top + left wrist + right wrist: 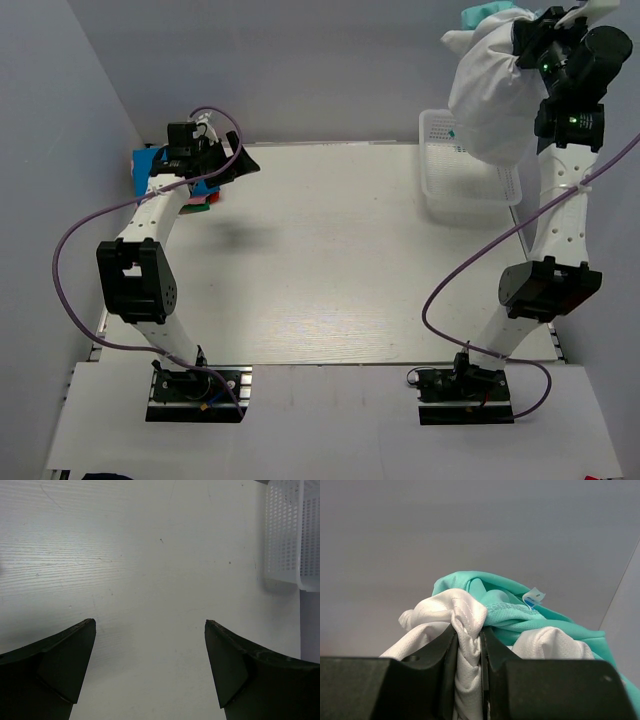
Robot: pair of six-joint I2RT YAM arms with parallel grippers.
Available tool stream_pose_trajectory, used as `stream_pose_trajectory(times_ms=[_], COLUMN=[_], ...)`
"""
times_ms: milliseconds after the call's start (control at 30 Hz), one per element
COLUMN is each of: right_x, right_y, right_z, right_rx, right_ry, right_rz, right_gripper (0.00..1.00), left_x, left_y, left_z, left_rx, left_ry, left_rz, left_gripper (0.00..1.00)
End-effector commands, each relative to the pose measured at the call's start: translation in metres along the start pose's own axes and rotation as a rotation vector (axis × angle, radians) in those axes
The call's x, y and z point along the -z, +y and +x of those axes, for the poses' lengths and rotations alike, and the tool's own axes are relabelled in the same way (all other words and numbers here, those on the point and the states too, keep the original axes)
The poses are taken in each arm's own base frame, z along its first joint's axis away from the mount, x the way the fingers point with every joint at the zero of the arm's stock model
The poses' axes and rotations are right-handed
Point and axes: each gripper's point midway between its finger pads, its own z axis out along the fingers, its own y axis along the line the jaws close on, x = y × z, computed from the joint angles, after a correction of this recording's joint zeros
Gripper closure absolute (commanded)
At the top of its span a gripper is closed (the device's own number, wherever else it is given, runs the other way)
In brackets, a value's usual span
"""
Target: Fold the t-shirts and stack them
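1. High over the far right corner of the table [330, 250], the right gripper [468, 640] was clamped narrow on a twisted fold of a white shirt [490, 100]. The shirt hung as a loose bundle above the basket [432, 170].
2. A teal shirt [550, 620] was bunched in with the white one. Whether the gripper pinched it too could not be told.
3. From above, only a scrap of teal showed at the frame's upper edge, and the gripper's tips were buried in cloth. The wrist view cut off the bundle's lower part.
4. The left gripper [150, 625] stood wide with nothing in it, over bare table near the far left.
5. Beside it, at the table's left edge, lay a pile of shirts [150, 165], mostly hidden under the left arm [160, 205]. Blue showed, with slivers of red and green. How they were folded could not be made out.
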Motion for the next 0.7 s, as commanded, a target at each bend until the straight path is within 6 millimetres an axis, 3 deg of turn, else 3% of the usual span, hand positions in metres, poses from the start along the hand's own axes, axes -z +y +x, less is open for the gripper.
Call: stream_pose_trajectory(times_ms=[0,100,267,300,333,367,400,600,667], right_x=[-0.014,-0.021,-0.034,-0.033,-0.033,-0.033,-0.032,-0.033,-0.035], right_y=[-0.018,-0.028,-0.043,-0.044,-0.043,-0.042,-0.043,-0.053,-0.06], right_z=[0.027,0.053,0.117,0.127,0.132,0.146,0.149,0.176,0.196], right_rx=[-0.008,-0.015,-0.026,-0.038,-0.042,-0.058,-0.065,-0.083,-0.089], right_ry=[0.025,0.076,0.198,0.227,0.24,0.267,0.27,0.324,0.37], right_rz=[0.053,0.081,0.094,0.098,0.093,0.082,0.087,0.13,0.152], right_gripper=[1.0,1.0,1.0,0.86,0.47,0.35,0.1,0.1,0.1], left_x=[0.022,0.019,0.016,0.014,0.014,0.014,0.011,0.004,0.003], left_y=[-0.02,-0.02,-0.016,-0.015,-0.015,-0.015,-0.012,-0.008,-0.008], left_z=[-0.014,-0.011,-0.007,-0.007,-0.007,-0.007,-0.002,-0.005,-0.008], left_rx=[-0.044,-0.04,-0.031,-0.037,-0.037,-0.037,-0.028,-0.022,-0.022], left_ry=[-0.055,-0.044,-0.027,-0.019,-0.019,-0.019,-0.003,0.004,0.004], left_rz=[0.056,0.062,0.055,0.052,0.052,0.052,0.046,0.033,0.033], left_gripper=[0.0,0.0,0.0,0.0,0.0,0.0,0.0,0.0,0.0])
